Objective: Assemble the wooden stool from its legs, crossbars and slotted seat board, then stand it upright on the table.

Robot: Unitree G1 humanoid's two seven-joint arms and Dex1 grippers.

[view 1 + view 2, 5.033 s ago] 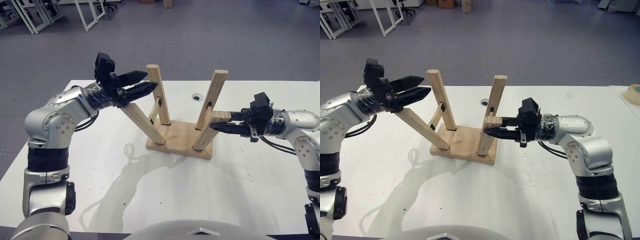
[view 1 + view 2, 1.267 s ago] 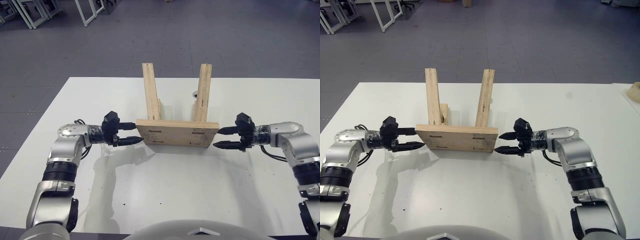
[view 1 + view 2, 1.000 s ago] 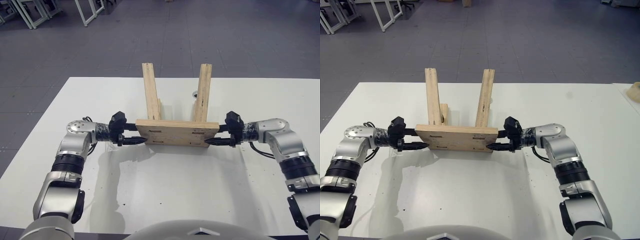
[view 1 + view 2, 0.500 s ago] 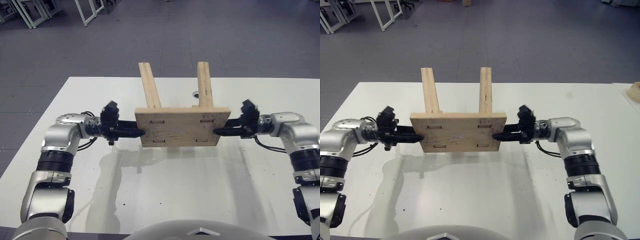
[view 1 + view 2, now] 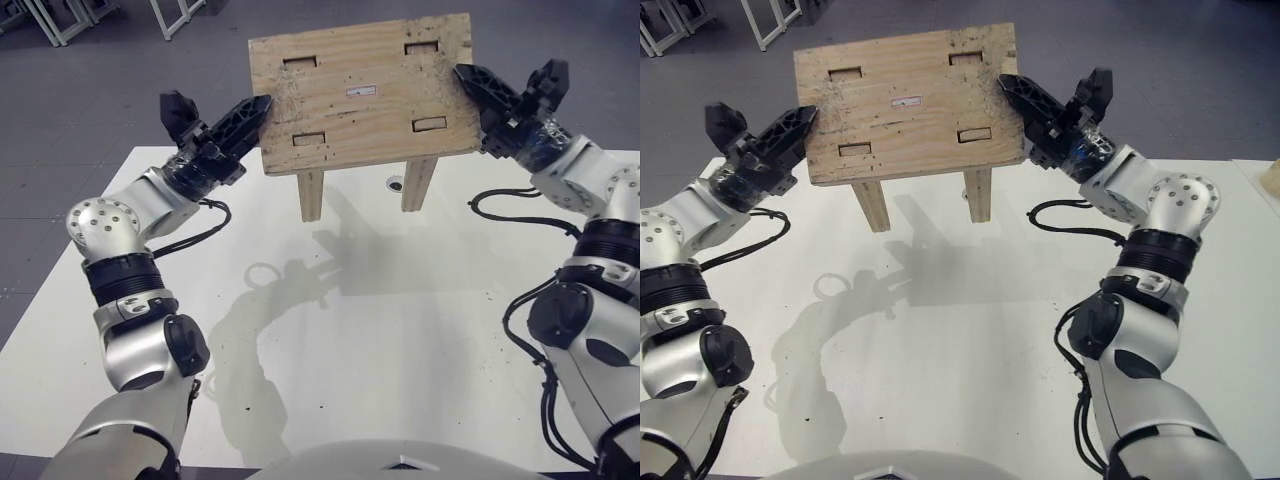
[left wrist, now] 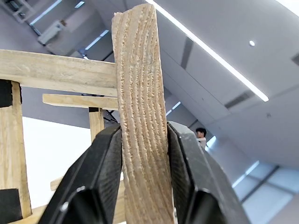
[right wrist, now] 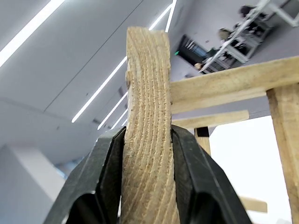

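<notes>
You're looking at the stool (image 5: pixel 362 110) assembled and being held up over the table (image 5: pixel 420 340) by both arms. The seat board (image 5: pixel 360 85) is facing up and tilting its top toward the head camera, with four slots (image 5: pixel 300 62) showing in it.

Left gripper (image 5: pixel 256 106) is clamping the seat board's left edge. Right gripper (image 5: pixel 466 76) is clamping its right edge. The wrist views are confirming both grips: the left gripper's fingers (image 6: pixel 108 158) are pressing flat on both faces of the board with no gap, and the right gripper's fingers (image 7: pixel 110 163) are doing the same on the opposite edge.

Two legs (image 5: pixel 311 195) are hanging below the seat board's near edge. Crossbars (image 6: pixel 56 70) are sitting under the seat board, running between the legs.

The leg ends are showing against the table's far part, below the seat board. They're not touching it. The stool's shadow is falling on the table below the seat board, nearer the robot than the legs. A round hole (image 5: pixel 396 184) in the table is showing between the two legs, under the seat board.
</notes>
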